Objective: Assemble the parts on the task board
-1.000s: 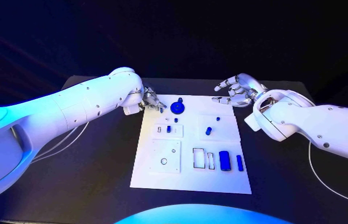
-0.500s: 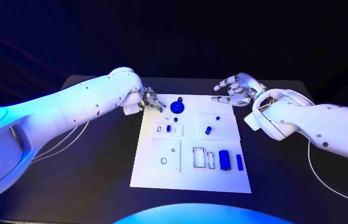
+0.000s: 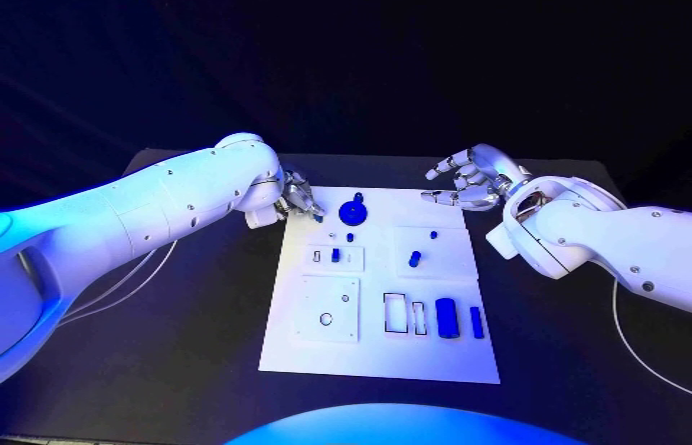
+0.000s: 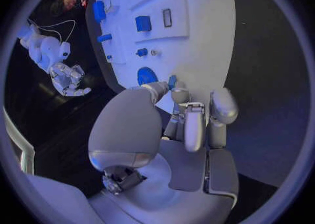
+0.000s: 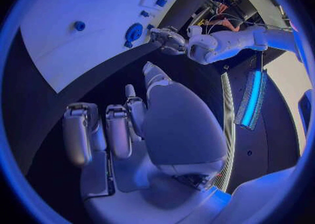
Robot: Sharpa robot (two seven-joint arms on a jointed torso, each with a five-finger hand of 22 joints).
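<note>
The white task board (image 3: 382, 350) lies in the middle of the black table. My left hand (image 3: 300, 197) hovers at the board's far left corner and pinches a small blue part (image 4: 172, 81) between thumb and a finger, right beside the round blue disc (image 3: 355, 211). My right hand (image 3: 469, 180) hangs past the far right corner with its fingers apart and nothing in them. A small peg (image 3: 349, 237) stands near the disc. Two short blue pieces (image 3: 336, 256) (image 3: 414, 260) sit mid-board. A blue block (image 3: 447, 315) and a narrow bar (image 3: 477, 322) lie at the near right.
Empty cut-outs (image 3: 394, 311) lie beside the blue block, and a square plate with a small hole (image 3: 329, 310) sits on the board's near left. Black table (image 3: 188, 345) borders the board on both sides. Cables (image 3: 116, 285) trail along the left.
My left hand has edged slightly away from the disc toward the board's far left corner, still pinching the small part. The right hand has stayed put.
</note>
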